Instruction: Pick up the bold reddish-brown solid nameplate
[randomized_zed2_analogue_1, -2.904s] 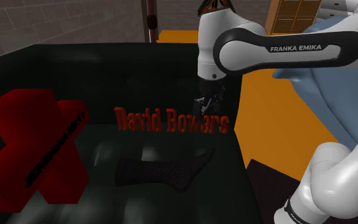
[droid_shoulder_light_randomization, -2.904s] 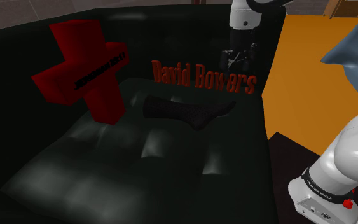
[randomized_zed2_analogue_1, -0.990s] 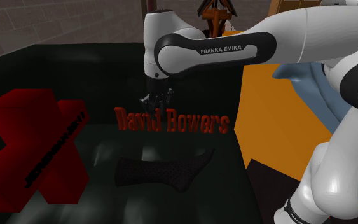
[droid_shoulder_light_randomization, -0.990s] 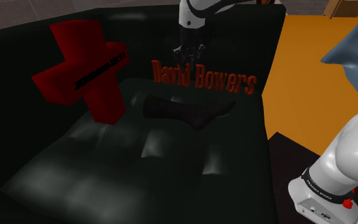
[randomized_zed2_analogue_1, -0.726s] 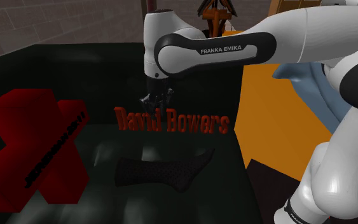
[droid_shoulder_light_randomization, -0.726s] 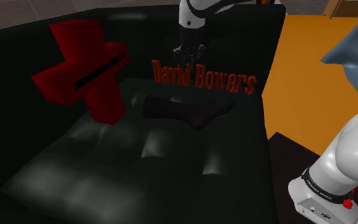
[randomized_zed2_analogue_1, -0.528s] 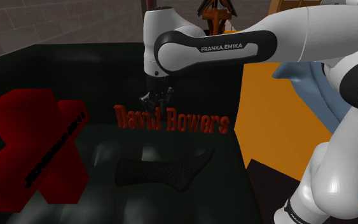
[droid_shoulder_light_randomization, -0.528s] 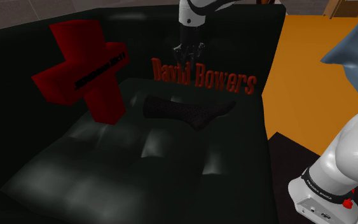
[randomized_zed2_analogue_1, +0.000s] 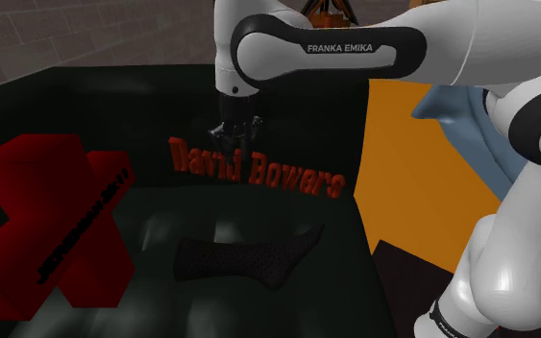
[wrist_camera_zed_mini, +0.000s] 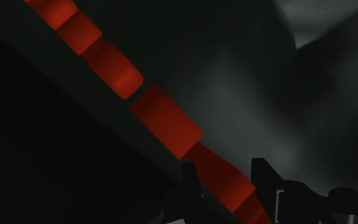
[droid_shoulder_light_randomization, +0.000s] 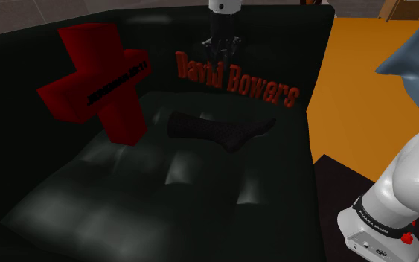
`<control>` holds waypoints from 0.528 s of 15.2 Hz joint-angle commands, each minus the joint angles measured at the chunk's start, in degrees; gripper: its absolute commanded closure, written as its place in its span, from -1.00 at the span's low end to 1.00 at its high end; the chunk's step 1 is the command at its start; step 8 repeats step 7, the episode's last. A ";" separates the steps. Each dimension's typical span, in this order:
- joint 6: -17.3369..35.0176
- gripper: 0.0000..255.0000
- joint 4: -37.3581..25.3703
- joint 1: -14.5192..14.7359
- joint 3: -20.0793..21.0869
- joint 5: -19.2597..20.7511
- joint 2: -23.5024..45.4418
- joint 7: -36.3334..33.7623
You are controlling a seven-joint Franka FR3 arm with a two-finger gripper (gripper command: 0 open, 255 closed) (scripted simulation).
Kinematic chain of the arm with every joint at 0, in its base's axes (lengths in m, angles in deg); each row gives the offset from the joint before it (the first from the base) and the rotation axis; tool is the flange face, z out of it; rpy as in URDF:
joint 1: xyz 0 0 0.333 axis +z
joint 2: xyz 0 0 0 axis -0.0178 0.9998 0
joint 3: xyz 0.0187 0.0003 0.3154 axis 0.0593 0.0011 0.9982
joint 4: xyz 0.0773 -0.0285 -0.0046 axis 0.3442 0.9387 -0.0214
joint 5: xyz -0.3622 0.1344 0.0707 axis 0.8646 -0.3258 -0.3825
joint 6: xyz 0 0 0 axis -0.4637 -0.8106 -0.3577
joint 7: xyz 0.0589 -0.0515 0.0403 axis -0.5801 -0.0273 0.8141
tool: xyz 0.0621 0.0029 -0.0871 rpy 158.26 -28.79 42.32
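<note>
Black sofa (droid_shoulder_light_randomization: 163, 193) with a cushioned seat and an upright back; orange floor (droid_shoulder_light_randomization: 356, 97) lies beyond the nameplate's "Bowers" end.

1. Claw (droid_shoulder_light_randomization: 221, 50) (randomized_zed2_analogue_1: 234, 139) (wrist_camera_zed_mini: 225, 175): black, two-fingered, pointing down, closed on the nameplate. In the wrist view one finger presses each face of the red strip.
2. Nameplate (droid_shoulder_light_randomization: 252, 85) (randomized_zed2_analogue_1: 278, 173) (wrist_camera_zed_mini: 165, 121): reddish-brown solid letters reading "David Bowers", before the sofa back. It is gripped near the "David" end and tilted, that end higher. Whether the "Bowers" end touches the seat cannot be told.
3. Sock (droid_shoulder_light_randomization: 219, 130) (randomized_zed2_analogue_1: 244, 259): dark, netted, lying flat on the seat in front of the nameplate and apart from it.
4. Red cross block (droid_shoulder_light_randomization: 100, 78) (randomized_zed2_analogue_1: 47, 221): black lettering, standing well off the nameplate's "David" end.
5. White arm (randomized_zed2_analogue_1: 355, 48): above the nameplate.
</note>
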 commanded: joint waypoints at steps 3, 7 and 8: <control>-3.43 1.00 -4.30 0.08 0.06 0.19 0.86 -0.12; -5.27 1.00 -6.67 0.13 0.10 0.31 1.41 -0.20; -5.27 1.00 -6.67 0.13 0.10 0.31 1.41 -0.20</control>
